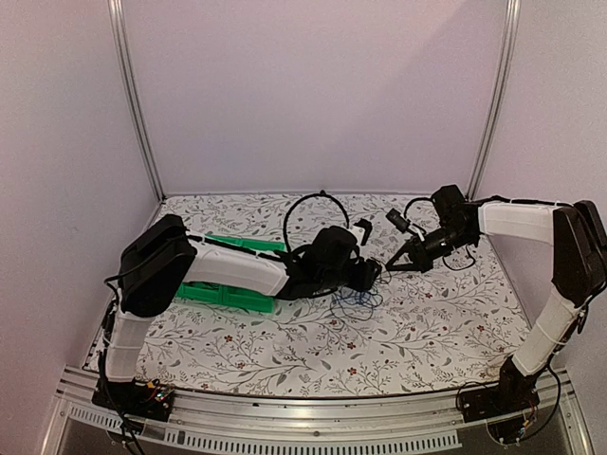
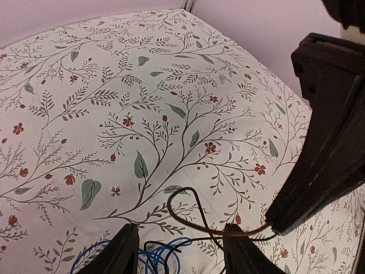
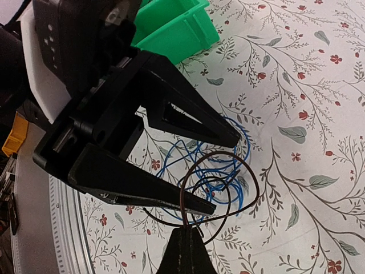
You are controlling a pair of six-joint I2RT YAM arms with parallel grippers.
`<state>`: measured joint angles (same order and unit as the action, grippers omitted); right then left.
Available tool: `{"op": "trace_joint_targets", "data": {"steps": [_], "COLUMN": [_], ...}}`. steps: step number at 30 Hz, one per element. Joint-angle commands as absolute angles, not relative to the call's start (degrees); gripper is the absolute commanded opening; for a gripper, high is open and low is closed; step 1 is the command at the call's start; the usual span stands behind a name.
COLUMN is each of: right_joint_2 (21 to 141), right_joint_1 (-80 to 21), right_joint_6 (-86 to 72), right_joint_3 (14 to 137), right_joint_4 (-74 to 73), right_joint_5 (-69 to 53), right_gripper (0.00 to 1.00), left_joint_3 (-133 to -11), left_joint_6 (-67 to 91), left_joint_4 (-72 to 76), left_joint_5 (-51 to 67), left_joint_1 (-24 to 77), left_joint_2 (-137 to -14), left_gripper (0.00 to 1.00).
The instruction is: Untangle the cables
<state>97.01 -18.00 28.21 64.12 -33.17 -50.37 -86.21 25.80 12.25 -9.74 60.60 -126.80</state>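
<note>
two pairs of jaws meet over one small spot. the right gripper [image 3: 185,244] is clenched on a single dark brownish wire [image 2: 183,189], pinched at its very tip at the bottom of the right wrist view. the left gripper [image 2: 182,254] stands spread and grasps nothing. its fingers [image 2: 122,254] straddle the cables [image 3: 231,165], which lie on the tablecloth [image 2: 171,85] at the middle of the top view, right of the green bin [image 1: 228,294].

the pinch is shallow and the wire thin, so i judge a pull could let it slide out. the dark wire loops through the blue coils, so hauling it sideways may cinch the knot rather than free it. it may also drag the whole bundle along, since nothing pins it down. the grippers sit very close, and a careless move could knock them together.

the wires are hair-thin and springy, curling in loose rings. the fingers are hard black wedges tapering to points. the cloth is printed with leaves and small red flowers, and the bin is rigid plastic with straight walls.
</note>
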Motion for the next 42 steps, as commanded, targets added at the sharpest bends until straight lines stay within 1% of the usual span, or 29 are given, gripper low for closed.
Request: {"op": "trace_joint_targets", "data": {"steps": [1,7,10,14,19,22,24,26,28,30,33,35,37,40,42], "right_joint_2": [95.3,95.5,95.1,94.8,94.7,94.2,93.9,93.7,93.8,93.8,93.5,93.4,93.2,92.2,91.5], "right_joint_1": [-18.2,-18.2,-18.2,-18.2,-18.2,-18.0,-17.9,-17.9,-17.9,-17.9,-17.9,-18.0,-18.0,-17.9,-18.0], "right_joint_6": [29.6,31.1,31.3,31.3,31.3,31.3,31.3,31.2,31.2,31.2,31.0,31.0,30.9,30.9,30.8], "right_joint_3": [63.5,63.8,63.9,64.0,64.1,64.1,64.0,63.9,63.9,63.9,63.6,63.5,63.4,63.0,62.7], "right_joint_4": [-34.5,-36.0,-36.4,-36.5,-36.7,-36.4,-36.2,-36.0,-35.9,-35.7,-35.2,-35.0,-34.6,-33.8,-33.5], "right_joint_5": [-52.8,-55.4,-56.5,-56.9,-57.0,-56.2,-55.8,-55.3,-55.2,-54.8,-53.8,-53.1,-52.2,-51.0,-50.7], "right_gripper": [0.0,0.0,0.0,0.0,0.0,0.0,0.0,0.0,0.0,0.0,0.0,0.0,0.0,0.0,0.0], "left_joint_3": [-85.2,-87.1,-85.8,-82.6,-81.1,-80.5,-78.0,-74.6,-68.9,-64.7,-63.8,-65.5,-67.9,-71.9,-74.7], "left_joint_6": [25.3,23.7,19.5,14.1,11.8,14.4,18.5,23.7,26.6,27.5,32.4,36.9,42.4,50.7,55.1], "left_joint_4": [19.4,21.6,28.6,38.8,45.0,39.9,36.1,30.0,29.8,32.5,33.1,33.4,33.5,34.2,34.5], "left_joint_5": [-10.5,-11.7,-10.2,-7.0,-3.0,-8.4,-16.4,-25.5,-26.9,-21.7,-9.7,-1.7,3.9,9.1,11.6], "left_joint_1": [59.4,58.1,57.9,57.8,57.8,57.7,57.8,57.8,57.7,57.8,57.8,57.8,57.8,57.6,57.5], "left_joint_2": [-126.5,-128.1,-128.6,-129.4,-130.5,-129.0,-125.8,-121.2,-116.5,-112.8,-110.8,-111.8,-114.0,-118.0,-120.6], "left_gripper": [0.52,0.52,0.51,0.46,0.42,0.4,0.43,0.49,0.53,0.57,0.58,0.57,0.56,0.56,0.57]}}
